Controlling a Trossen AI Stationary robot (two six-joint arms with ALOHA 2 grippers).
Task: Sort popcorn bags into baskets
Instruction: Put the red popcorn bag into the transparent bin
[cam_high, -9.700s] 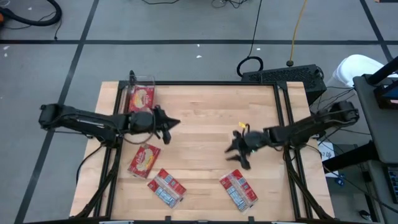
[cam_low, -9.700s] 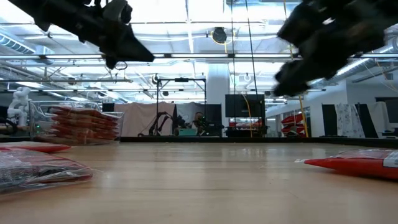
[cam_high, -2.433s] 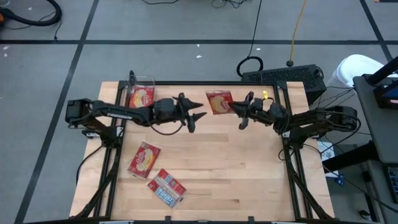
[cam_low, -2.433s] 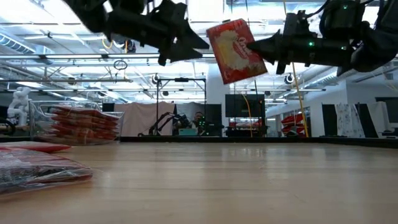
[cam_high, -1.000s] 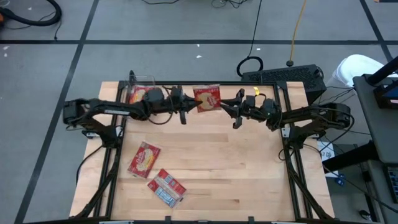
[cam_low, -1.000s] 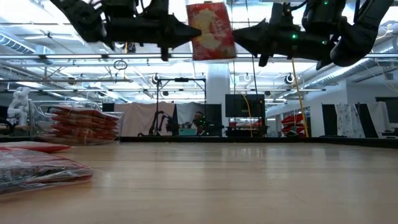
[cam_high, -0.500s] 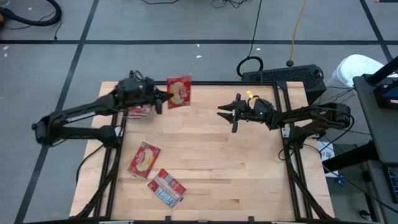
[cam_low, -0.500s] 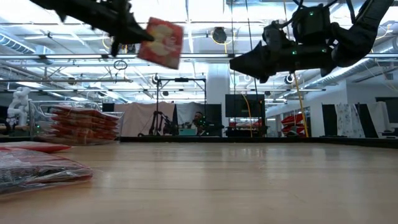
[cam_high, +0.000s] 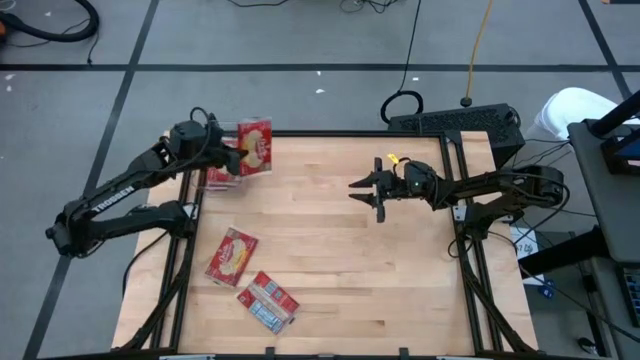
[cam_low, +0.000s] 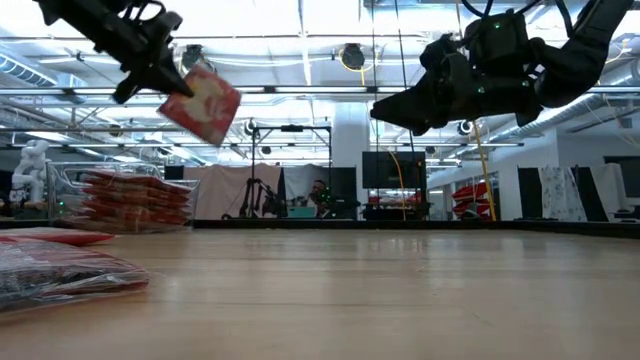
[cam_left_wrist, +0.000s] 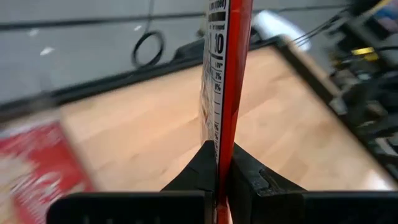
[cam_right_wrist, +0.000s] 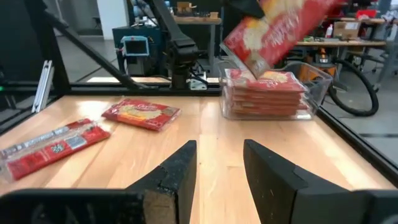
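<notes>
Left gripper (cam_high: 232, 156) hovering above the table's far-left corner, fingers (cam_left_wrist: 202, 168) clenched on the edge of a flat red popcorn packet with a yellow popcorn picture (cam_high: 256, 146). Packet hanging tilted in the air in the low view (cam_low: 201, 104), just beside and above the small clear plastic rectangular basket (cam_high: 222, 176); seen edge-on between the dark fingers in the left wrist view (cam_left_wrist: 227, 74), white label side showing.

Basket sitting at the far-left corner of the light wooden table (cam_high: 400, 280), holding a stack of red packets (cam_low: 135, 201) reaching about to its rim (cam_right_wrist: 266, 93).

Right gripper (cam_high: 364, 188) hanging in the air over the far-right part of the table, well apart from the held packet, fingers (cam_right_wrist: 176, 171) released and standing apart, grasping nothing.

Lying flat on the near-left part of the table: one red packet with the popcorn picture up (cam_high: 231, 257), and nearer, another red packet with white-grey label panels up (cam_high: 268, 301). Both lying close together but apart from the basket.

Black keyboard-like device (cam_high: 455, 120) resting on the floor just beyond the table's far-right edge.
</notes>
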